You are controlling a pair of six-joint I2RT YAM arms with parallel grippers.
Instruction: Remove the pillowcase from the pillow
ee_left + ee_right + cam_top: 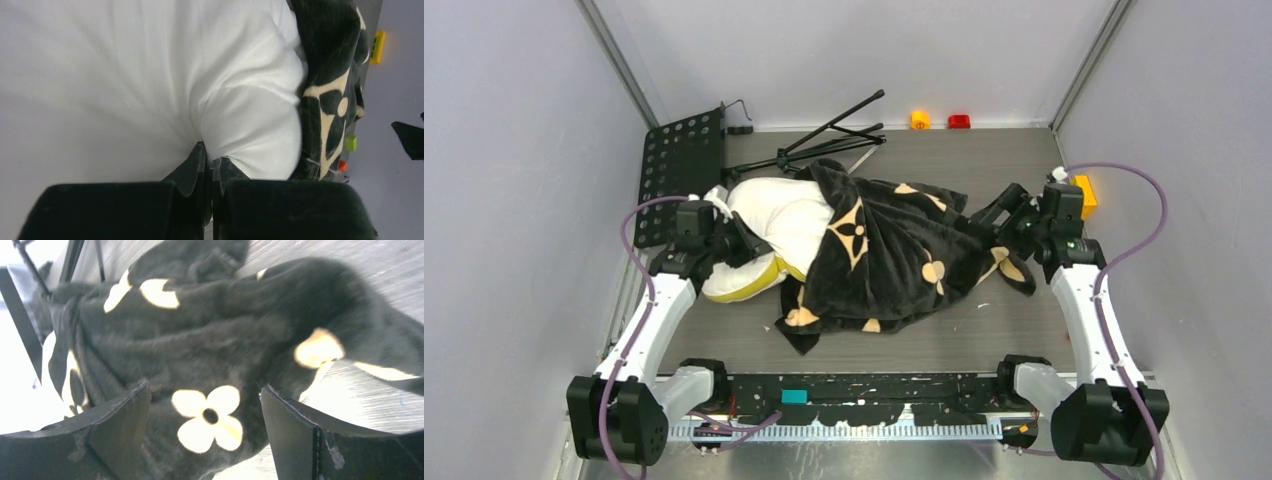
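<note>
The cream-white pillow (779, 222) lies at the table's left, its left half bare, a yellowish edge along its near side. The black plush pillowcase (889, 255) with pale-yellow flowers covers its right part and spreads rumpled over the table to the right. My left gripper (746, 240) is shut on a pinch of the pillow's white fabric (250, 120); its fingertips (200, 155) meet at the fold. My right gripper (996, 228) stands open at the pillowcase's right end. In the right wrist view the flowered cloth (210, 415) lies between its spread fingers (280, 410), ungripped.
A black perforated metal plate (679, 170) leans at the back left. A folded black stand (824, 140) lies behind the pillow. Small yellow (920, 120) and red (959, 121) blocks sit at the back wall, a yellow block (1084, 195) at the right edge.
</note>
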